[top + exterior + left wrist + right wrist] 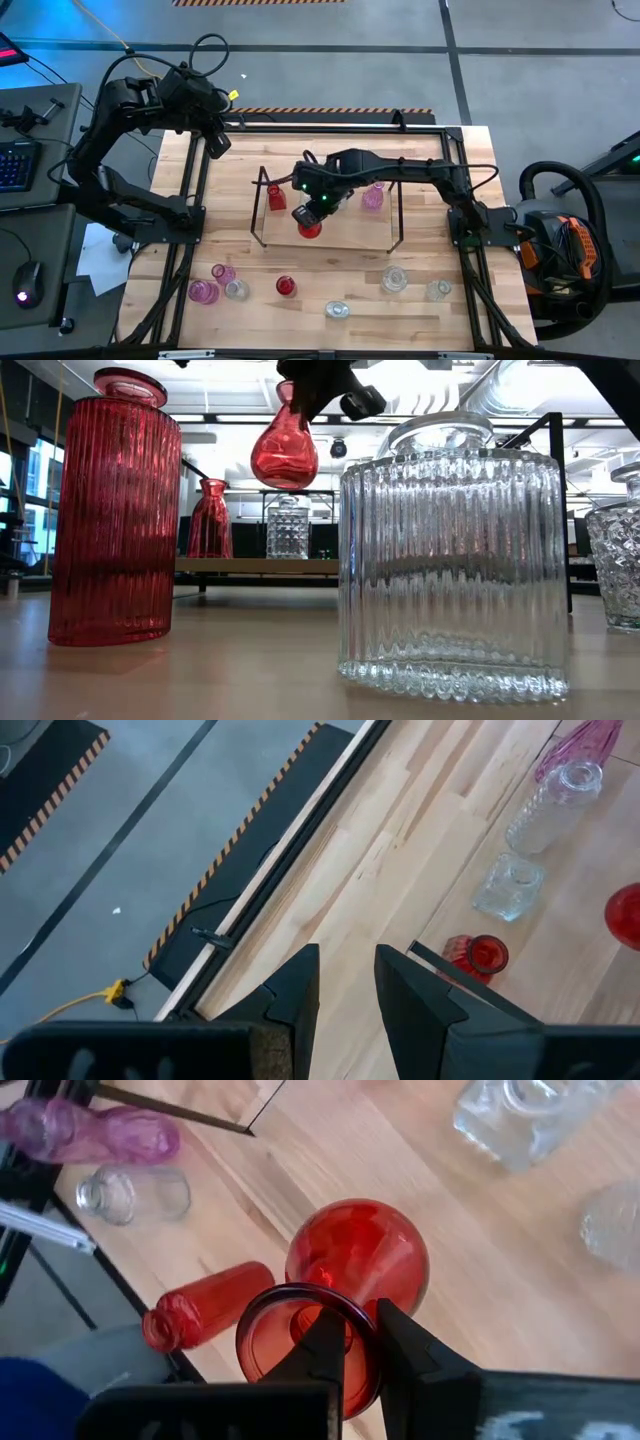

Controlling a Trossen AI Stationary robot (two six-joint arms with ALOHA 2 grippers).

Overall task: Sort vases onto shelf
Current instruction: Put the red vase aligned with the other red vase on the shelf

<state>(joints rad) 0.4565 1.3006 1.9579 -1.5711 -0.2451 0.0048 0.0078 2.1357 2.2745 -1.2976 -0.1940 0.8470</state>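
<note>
Right pincer [305,215] clamped on the rim of the round red vase [309,230], fingers pinched close together on the thin lip, bulb hanging below. Hangs clear above the shelf [340,235], over its near edge, not touching the board.

Likely risks, judged from this grip:
- Narrow pinch on smooth glass, heavy bulb underneath: could swing or slide out on a quick move and fall onto the board.
- Near the front edge: if let go here or set down tilted, could tip off the board toward the loose vases on the table beyond the pincer.
- Red tapered vase [276,197] stands on the shelf just to one side of the pincer, pink vase [372,197] on the other side: a sideways sweep could knock either over.
- Black wire end frame near the tapered vase: could catch the bulb on the way down.
- Hard contact of glass on wood could chip the base.

Left pincer [218,143] parked at the far left corner of the table, well apart from the shelf, fingers apart with nothing between them.

No brand, label or readable writing anywhere on the vases or the shelf.
</note>
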